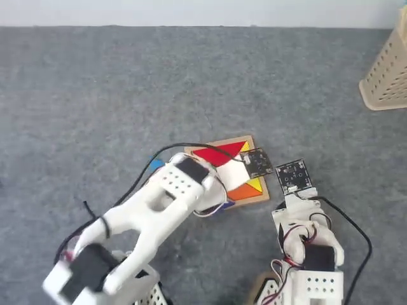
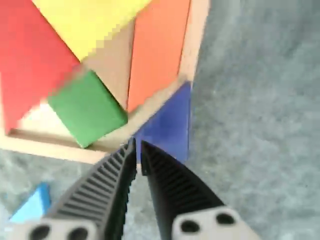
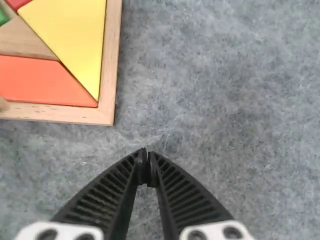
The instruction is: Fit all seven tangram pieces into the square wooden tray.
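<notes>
In the middle of the tabletop, I see the square wooden tray partly filled, with a dark blue piece overlapping its near rim. My left tool hangs closed on that piece. My right tool, pinched together on nothing, sits right of the tray.

High view: left arm covers part of the tray, so some pieces underneath are hidden. Left wrist view: blurred, light blue piece clipped by the frame edge. Right wrist view: green piece is just an edge sliver.
</notes>
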`<state>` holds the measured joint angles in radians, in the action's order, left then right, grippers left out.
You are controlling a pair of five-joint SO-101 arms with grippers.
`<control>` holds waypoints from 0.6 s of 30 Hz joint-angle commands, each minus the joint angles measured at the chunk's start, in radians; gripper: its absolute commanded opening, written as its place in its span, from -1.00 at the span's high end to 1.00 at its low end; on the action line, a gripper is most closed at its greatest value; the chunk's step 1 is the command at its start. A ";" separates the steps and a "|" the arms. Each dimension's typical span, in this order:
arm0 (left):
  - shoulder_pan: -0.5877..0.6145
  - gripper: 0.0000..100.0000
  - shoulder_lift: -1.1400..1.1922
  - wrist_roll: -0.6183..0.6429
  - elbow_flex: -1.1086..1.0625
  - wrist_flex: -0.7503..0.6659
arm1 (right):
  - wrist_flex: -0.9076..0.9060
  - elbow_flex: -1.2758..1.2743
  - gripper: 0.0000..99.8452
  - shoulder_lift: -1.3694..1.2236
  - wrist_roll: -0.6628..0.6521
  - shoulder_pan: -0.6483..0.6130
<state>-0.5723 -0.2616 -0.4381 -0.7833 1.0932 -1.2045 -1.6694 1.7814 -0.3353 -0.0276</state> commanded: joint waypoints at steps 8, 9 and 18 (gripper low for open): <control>-0.020 0.98 -0.107 0.023 -0.053 -0.026 | -0.005 -0.015 0.99 -0.008 -0.011 0.010; -0.020 0.98 -0.086 0.025 -0.053 -0.046 | -0.005 -0.015 0.99 -0.008 -0.011 0.010; -0.015 0.98 0.100 0.025 -0.007 -0.086 | -0.005 -0.015 0.99 -0.008 -0.011 0.010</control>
<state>-0.5877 -0.1818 -0.4258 -0.8278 1.0226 -1.2045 -1.6694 1.7814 -0.3353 -0.0276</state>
